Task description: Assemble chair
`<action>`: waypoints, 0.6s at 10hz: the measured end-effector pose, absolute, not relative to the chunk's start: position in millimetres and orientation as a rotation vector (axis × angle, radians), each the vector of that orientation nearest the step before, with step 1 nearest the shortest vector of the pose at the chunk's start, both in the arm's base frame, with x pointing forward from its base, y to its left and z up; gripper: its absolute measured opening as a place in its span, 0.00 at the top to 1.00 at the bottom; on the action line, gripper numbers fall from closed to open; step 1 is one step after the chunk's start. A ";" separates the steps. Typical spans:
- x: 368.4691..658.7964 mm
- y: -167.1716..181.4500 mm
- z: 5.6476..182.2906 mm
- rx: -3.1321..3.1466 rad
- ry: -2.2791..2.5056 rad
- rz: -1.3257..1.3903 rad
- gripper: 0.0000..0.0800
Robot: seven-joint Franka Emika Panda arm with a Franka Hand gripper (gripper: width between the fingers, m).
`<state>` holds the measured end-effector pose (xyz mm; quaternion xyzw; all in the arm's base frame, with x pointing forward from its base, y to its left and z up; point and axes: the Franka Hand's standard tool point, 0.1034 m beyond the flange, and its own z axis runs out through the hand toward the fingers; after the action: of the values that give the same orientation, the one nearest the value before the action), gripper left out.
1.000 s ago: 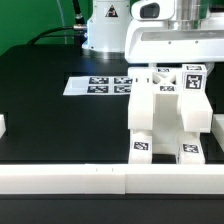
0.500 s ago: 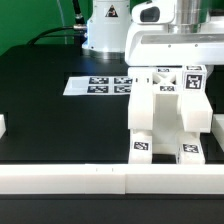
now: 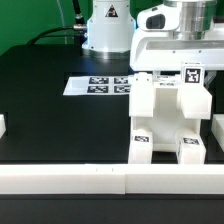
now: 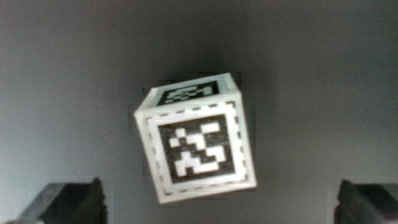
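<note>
We see the end effector (image 4: 217,205) spread wide behind the chair (image 3: 168,118) near the table's (image 3: 60,125) edge, its square tags seemingly bearing patterns, no readable writing.

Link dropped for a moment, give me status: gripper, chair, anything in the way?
Gripper open, holding nothing. Chair tipped over by the white border wall, gripper right behind it. Marker board lies apart, nothing blocking.

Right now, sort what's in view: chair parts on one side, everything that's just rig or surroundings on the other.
Part of the job:
- chair, white tagged blocks joined and tipped over
- gripper, open behind it

Not part of the job:
- marker board, flat on the table
- white rail along the table's front edge
- black table
</note>
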<state>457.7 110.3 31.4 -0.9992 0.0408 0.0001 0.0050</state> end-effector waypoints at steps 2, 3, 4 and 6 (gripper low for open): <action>457.7 110.3 31.4 -3.129 0.128 0.001 0.19; 457.8 110.6 31.7 -3.129 0.128 0.002 0.19; 459.8 113.1 34.3 -3.126 0.124 0.007 0.19; 463.1 114.3 36.9 -3.124 0.123 0.004 0.19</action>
<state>463.1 114.3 36.9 -0.9992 0.0392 0.0012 0.0078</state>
